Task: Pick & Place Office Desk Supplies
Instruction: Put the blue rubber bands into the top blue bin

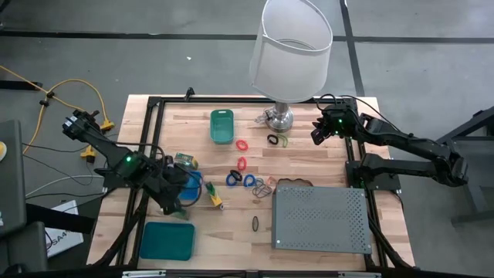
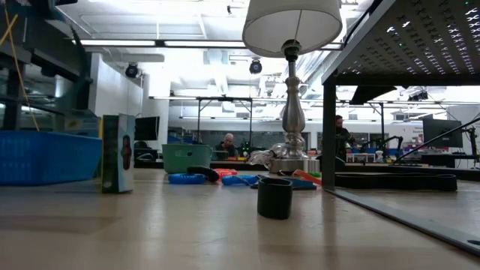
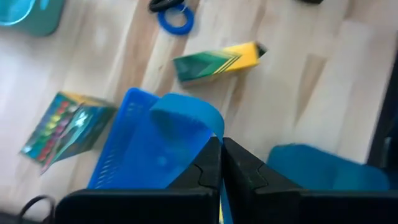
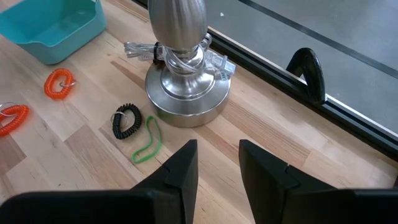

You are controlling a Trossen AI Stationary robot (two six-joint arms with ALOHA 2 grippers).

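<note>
While I watch from my desk, each view gives me this:

High view, left arm: my left gripper (image 1: 176, 202) is held well above the table's left side, over a blue basket (image 1: 187, 188), near a teal tray (image 1: 166, 240).
High view, right arm: my right gripper (image 1: 318, 131) waits at the far right edge, near the lamp (image 1: 289, 46).
High view, supplies: red loops (image 1: 242, 144) and blue loops (image 1: 231, 179) lie scattered mid-table, a black coil (image 1: 272, 140) sits by the lamp base, a yellow-and-green block (image 1: 214, 198) lies just right of the blue basket, and a dark ring (image 1: 255, 224) lies left of the grey perforated box (image 1: 320, 219). A teal bin (image 1: 221, 126) stands farther back.
Low view: I see a black ring (image 2: 274, 198) standing upright in front of the lamp base (image 2: 291, 161); my right gripper shows at the right.
Left wrist view: the fingers (image 3: 208, 167) are pinched together on a thin, curved blue thing above the blue basket. The yellow-and-green block (image 3: 217, 61) lies just beyond, a colourful box (image 3: 65, 127) beside it, a blue loop (image 3: 175, 20) farther off.
Right wrist view: the fingers (image 4: 180, 168) stand apart, grasping nothing. The black coil (image 4: 126, 121) and a green loop (image 4: 148, 142) lie just beside the lamp base (image 4: 186, 96); two orange-red coils (image 4: 60, 83) lie apart from it.
</note>
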